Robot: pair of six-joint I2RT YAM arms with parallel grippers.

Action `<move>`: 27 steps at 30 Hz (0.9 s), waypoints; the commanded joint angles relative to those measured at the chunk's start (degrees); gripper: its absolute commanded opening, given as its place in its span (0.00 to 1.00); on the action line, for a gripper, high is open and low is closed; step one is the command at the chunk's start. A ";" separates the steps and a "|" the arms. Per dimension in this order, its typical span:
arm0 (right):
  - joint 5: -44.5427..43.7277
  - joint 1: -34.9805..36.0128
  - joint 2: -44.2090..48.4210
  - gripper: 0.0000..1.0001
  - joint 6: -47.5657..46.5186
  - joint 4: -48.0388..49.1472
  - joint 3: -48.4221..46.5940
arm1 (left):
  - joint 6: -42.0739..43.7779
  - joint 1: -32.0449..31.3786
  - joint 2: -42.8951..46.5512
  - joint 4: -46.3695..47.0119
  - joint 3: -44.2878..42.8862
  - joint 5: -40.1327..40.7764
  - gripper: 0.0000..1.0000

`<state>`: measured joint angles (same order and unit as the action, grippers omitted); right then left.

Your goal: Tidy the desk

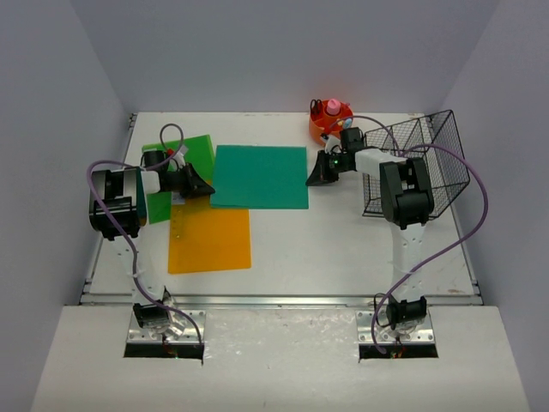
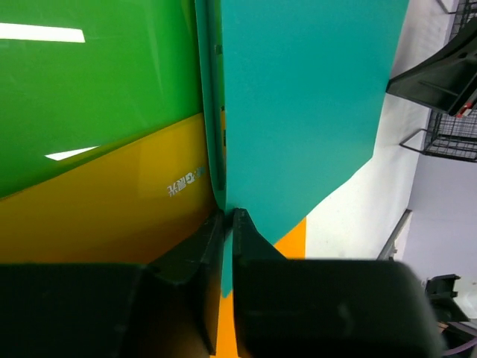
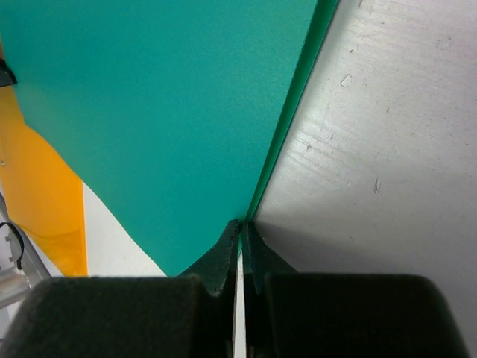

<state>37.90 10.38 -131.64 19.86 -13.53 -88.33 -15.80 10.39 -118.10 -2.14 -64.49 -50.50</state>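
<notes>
Pinching the left edge of the teal sheet [image 1: 260, 176], the left gripper [image 1: 208, 190] has its jaws pressed onto it, over the green sheet [image 1: 196, 150] and orange sheet [image 1: 210, 240] that overlap there. Across the sheet, the right gripper [image 1: 314, 178] is clamped on the opposite edge, so both arms hold it at the middle of the white worktop [image 1: 343, 249]. Further right, an orange-red container [image 1: 330, 116] sits at the back beside the black wire basket [image 1: 429, 163]. Tidying looks barely begun: the three sheets lie askew, not yet squared into one pile.
</notes>
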 commanded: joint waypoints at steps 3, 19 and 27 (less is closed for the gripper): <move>11.76 11.59 -0.72 0.00 -0.85 -3.88 1.23 | 5.64 -8.02 0.45 -7.60 -3.02 -9.27 0.00; 24.23 7.12 5.23 0.69 -16.12 -16.90 -26.14 | 46.92 -7.58 9.05 -34.49 -5.04 -3.60 0.00; 22.69 7.29 -0.78 0.86 -24.62 -17.00 -33.53 | 55.81 -7.67 11.12 -38.92 -5.83 -1.57 0.00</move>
<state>60.51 18.20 -129.83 2.39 -30.09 -119.93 30.78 2.26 -110.41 -38.50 -69.32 -51.32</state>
